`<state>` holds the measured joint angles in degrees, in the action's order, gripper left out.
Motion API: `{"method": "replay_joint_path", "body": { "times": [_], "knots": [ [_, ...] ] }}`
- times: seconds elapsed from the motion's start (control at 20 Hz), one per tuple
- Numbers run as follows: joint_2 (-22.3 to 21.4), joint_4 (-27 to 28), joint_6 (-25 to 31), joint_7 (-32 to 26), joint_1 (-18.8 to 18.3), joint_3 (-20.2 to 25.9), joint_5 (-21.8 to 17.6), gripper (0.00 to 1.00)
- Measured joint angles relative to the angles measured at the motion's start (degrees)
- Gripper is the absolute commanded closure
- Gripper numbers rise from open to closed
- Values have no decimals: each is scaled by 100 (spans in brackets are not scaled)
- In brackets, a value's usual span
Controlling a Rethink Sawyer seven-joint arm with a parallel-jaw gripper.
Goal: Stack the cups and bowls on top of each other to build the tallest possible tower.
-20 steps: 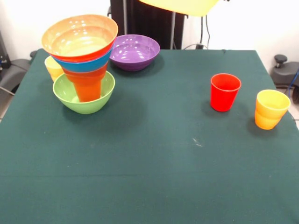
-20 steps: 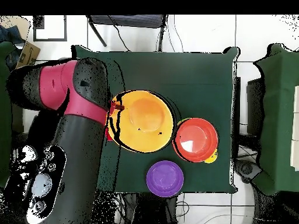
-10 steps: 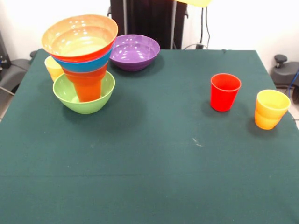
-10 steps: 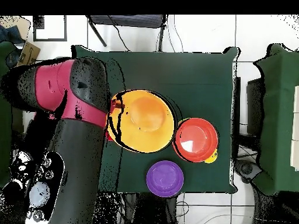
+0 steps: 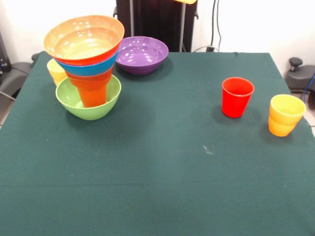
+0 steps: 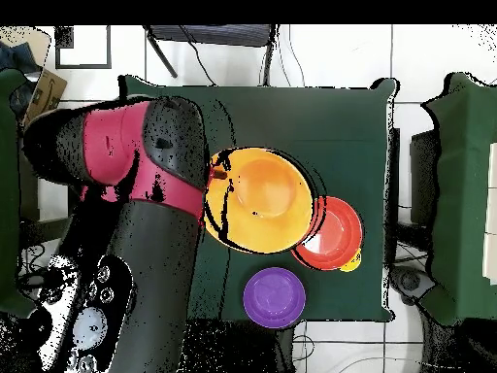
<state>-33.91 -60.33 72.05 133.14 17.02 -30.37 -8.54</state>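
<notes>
Overhead: yellow bowl aloft at mid-frame, mouth up, overlapping the tower just to its right. Gripper at the bowl's left rim, jaws clamped on that rim as far as can be made out, below the arm. In the front view, only a sliver of the bowl at the top edge, well above the bench.

Tower at upper left of the front view: green bowl as base, orange cup standing in it, blue bowl and orange bowl flaring above. Yellow cup just behind it, purple bowl to its right. Red cup and yellow-orange cup well apart at the right.

Likely light, stiff, glossy plastic, so slippery in a pinch. Held by one edge, probably inclined to tilt or swing. Rim the only sensible hold on so wide a bowl. Top-heavy tower on a narrow cup: best set down centred and gently, since a sideways nudge could tip the lot.
</notes>
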Motion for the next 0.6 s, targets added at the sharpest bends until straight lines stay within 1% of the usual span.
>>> {"method": "replay_joint_path", "body": {
  "times": [0.35, 0.6],
  "knots": [
    [-151, -337, -529, 0, -181, 89, -183, 100],
    [-228, -618, -854, 0, -387, 280, -303, 100]
  ]
}}
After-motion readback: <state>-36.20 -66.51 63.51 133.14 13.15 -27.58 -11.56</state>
